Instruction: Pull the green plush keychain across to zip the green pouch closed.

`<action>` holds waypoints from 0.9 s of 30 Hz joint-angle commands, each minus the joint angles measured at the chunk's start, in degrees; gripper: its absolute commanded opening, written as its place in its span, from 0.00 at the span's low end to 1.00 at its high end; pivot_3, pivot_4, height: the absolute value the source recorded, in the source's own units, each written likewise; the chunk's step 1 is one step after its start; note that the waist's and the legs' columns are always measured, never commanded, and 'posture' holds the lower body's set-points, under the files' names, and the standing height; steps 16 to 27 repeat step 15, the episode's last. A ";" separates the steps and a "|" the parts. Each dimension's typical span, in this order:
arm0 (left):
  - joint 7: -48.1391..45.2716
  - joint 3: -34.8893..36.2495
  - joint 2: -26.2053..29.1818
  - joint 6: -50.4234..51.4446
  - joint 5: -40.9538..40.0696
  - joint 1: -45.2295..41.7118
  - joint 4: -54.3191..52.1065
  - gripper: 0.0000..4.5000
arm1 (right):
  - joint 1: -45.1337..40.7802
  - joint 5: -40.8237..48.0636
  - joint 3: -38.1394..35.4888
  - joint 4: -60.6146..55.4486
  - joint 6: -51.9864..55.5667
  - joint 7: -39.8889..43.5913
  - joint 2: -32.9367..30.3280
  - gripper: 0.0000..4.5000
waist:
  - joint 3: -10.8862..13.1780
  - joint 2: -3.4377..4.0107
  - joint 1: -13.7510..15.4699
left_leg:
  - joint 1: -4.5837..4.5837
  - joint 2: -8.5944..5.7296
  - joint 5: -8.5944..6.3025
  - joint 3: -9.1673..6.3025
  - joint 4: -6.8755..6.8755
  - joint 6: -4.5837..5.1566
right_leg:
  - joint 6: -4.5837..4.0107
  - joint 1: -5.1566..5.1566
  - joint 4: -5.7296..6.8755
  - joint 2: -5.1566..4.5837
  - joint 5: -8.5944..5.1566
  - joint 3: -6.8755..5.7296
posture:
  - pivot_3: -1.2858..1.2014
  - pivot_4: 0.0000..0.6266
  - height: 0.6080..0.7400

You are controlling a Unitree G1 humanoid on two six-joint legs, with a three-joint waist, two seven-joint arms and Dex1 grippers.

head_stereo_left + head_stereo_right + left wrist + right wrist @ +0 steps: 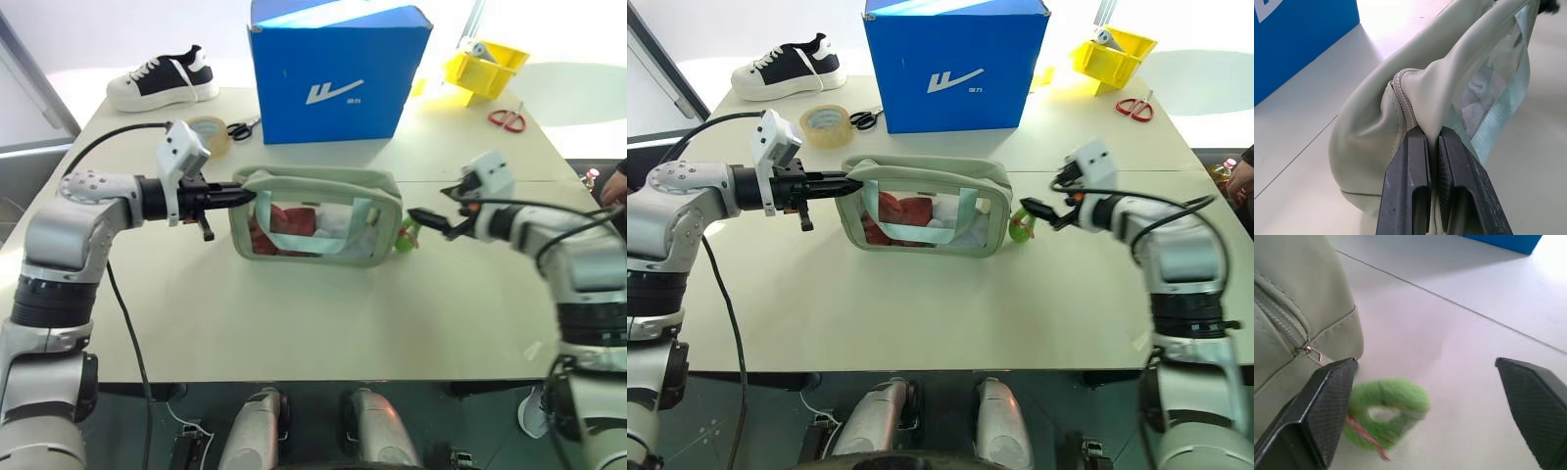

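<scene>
Green pouch (318,217) stands mid-table w/ red & white stuff inside. My left gripper (243,195) pinches its end seam; right gripper (1430,396) gapes wide, green plush keychain (1387,412) loose btwn fingers.

Matt, smooth leather-like cloth is seen on the green pouch (1376,132), with a clear glossy plastic window; between the textured black fingers (1327,406), the green plush keychain (1388,413) looks fuzzy.
</scene>
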 commanded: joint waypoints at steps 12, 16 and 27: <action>3.06 11.88 5.75 6.13 -4.81 -0.28 1.61 0.99 | -3.76 22.72 -6.48 -15.02 13.45 13.91 -9.03 1.00 | 0.01 -0.02 -0.03 | -0.02 0.11 -0.07 -0.03 0.10 -0.02 | -0.21 -0.04 -0.04 -0.12 -0.11 0.01 | 0.52 0.24 1.00; 4.60 16.06 6.65 6.41 -5.63 3.17 0.77 0.99 | -3.81 24.13 -7.71 -16.33 14.90 9.53 -7.16 1.00 | 0.01 -0.03 0.02 | -0.08 0.08 -0.16 -0.06 0.09 -0.16 | -0.22 -0.08 -0.07 -0.23 -0.11 0.01 | 0.52 0.24 1.00; 4.60 16.06 6.65 6.41 -5.63 3.17 0.77 0.99 | -3.81 24.13 -7.71 -16.33 14.90 9.53 -7.16 1.00 | 0.01 -0.03 0.02 | -0.08 0.08 -0.16 -0.06 0.09 -0.16 | -0.22 -0.08 -0.07 -0.23 -0.11 0.01 | 0.52 0.24 1.00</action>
